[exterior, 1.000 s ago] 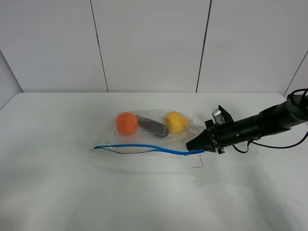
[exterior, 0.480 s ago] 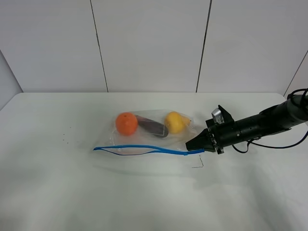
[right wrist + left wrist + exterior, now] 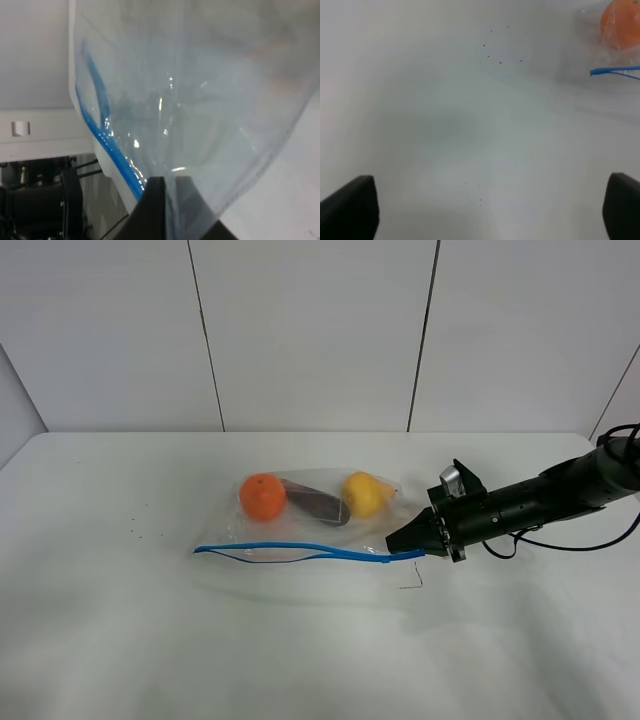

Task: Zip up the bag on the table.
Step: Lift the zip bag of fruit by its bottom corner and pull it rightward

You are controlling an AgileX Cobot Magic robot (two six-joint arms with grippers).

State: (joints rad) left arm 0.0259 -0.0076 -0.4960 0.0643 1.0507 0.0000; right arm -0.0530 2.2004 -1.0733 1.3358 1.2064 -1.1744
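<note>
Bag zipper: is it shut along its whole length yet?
Open. On the clear plastic bag, the blue zipper strip splits into two separated lines toward the high view's left.

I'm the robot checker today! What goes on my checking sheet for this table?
Surface: white table, a few dark specks.
Job's things: bag lying flat, blue zipper strip gaping along its left part; orange fruit, yellow fruit, dark item inside.
Clutter: thin bent wire-like bit near the bag.
Grippers: right gripper shut on the bag's corner; left gripper open, empty.
Cables: black cable by the right arm.
Surroundings: white wall panels.
</note>
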